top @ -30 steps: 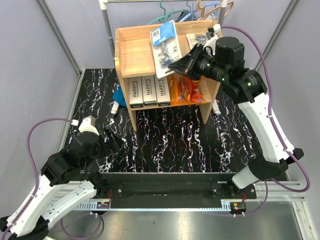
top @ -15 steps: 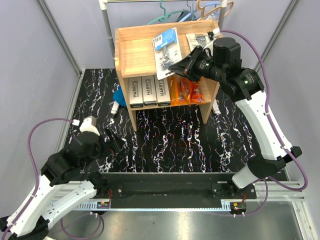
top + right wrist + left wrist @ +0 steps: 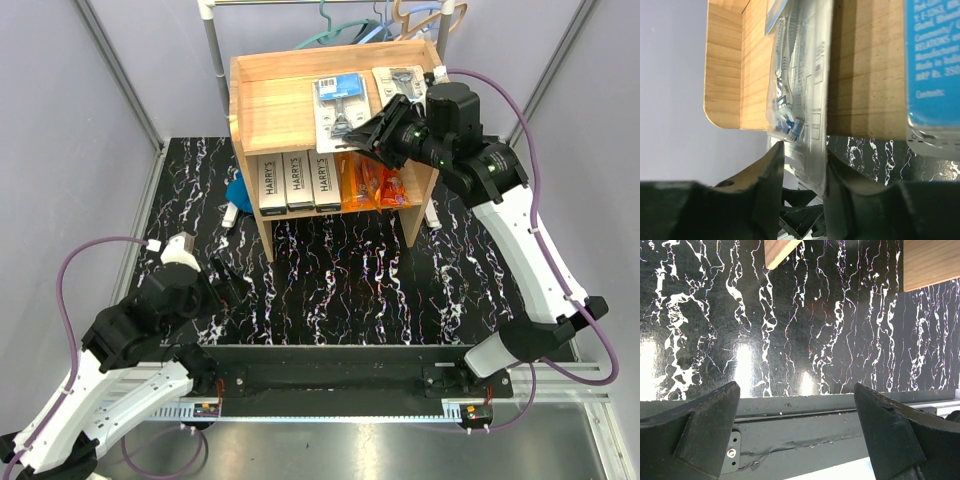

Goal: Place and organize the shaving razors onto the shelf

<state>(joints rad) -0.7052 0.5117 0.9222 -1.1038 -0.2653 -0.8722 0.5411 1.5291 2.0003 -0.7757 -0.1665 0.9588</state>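
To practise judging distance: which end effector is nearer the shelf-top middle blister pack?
Right. The right end effector straddles the blister pack; the left end effector hangs over the table, distant.

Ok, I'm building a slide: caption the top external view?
Right gripper at a blue-card blister pack on top of the wooden shelf; left gripper open over the table.

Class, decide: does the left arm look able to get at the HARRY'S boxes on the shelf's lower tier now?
Probably yes: the left gripper is open and empty, only bare table lies between it and the HARRY'S boxes, and the shelf is open-fronted there. Stretch uncertain.
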